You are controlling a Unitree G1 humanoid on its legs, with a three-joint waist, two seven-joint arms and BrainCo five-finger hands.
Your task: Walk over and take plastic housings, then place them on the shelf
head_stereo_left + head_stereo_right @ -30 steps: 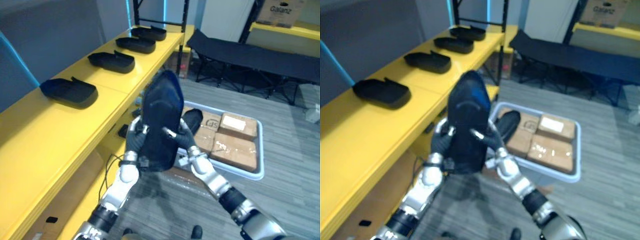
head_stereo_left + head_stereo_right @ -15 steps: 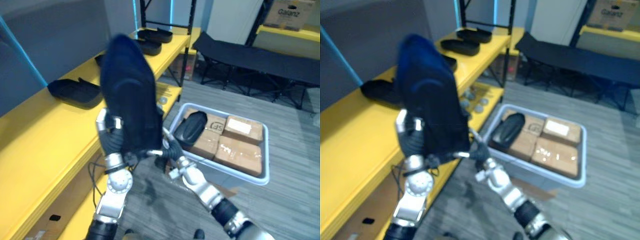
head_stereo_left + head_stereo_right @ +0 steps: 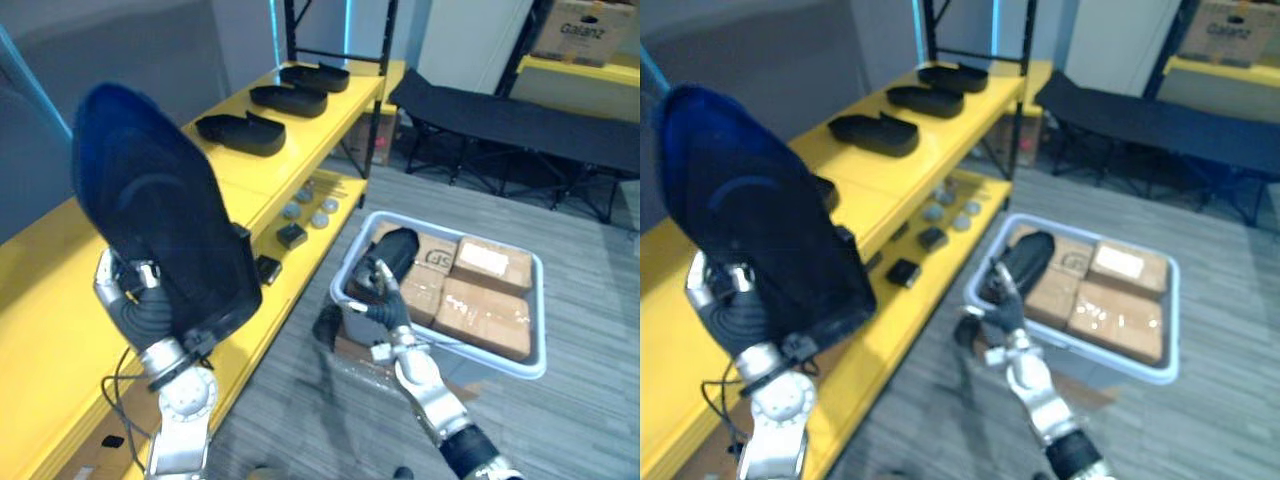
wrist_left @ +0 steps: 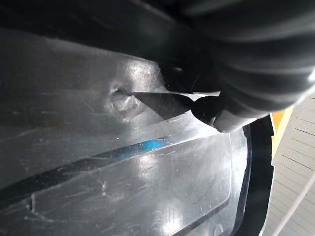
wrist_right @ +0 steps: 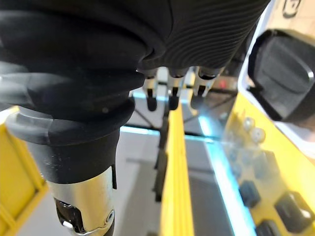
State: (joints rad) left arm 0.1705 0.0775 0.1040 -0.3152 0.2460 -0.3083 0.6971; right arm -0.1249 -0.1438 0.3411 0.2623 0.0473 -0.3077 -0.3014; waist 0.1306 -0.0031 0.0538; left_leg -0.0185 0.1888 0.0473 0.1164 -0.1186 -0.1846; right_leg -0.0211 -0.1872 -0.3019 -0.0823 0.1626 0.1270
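A large dark plastic housing (image 3: pixel 160 235) stands upright over the near end of the yellow shelf (image 3: pixel 300 135), with my left hand (image 3: pixel 135 305) shut on its lower edge from behind. In the left wrist view its scuffed inner surface (image 4: pixel 123 162) lies right against my thumb (image 4: pixel 211 109). Three more dark housings (image 3: pixel 240 131) (image 3: pixel 290 98) (image 3: pixel 315 75) lie in a row further along the shelf top. My right hand (image 3: pixel 380 290) hangs open and apart, low by the near rim of the grey bin (image 3: pixel 538 340). Another housing (image 3: pixel 392 250) lies in that bin.
Cardboard boxes (image 3: pixel 485 300) fill most of the bin. Small grey discs (image 3: pixel 308 207) and black blocks (image 3: pixel 290 235) sit on the lower shelf. A dark folding cot (image 3: pixel 500 110) stands at the back; grey floor lies between it and the shelf.
My left hand has swung the housing up and to the left, over the shelf. My right hand has let go of it and dropped toward the bin.
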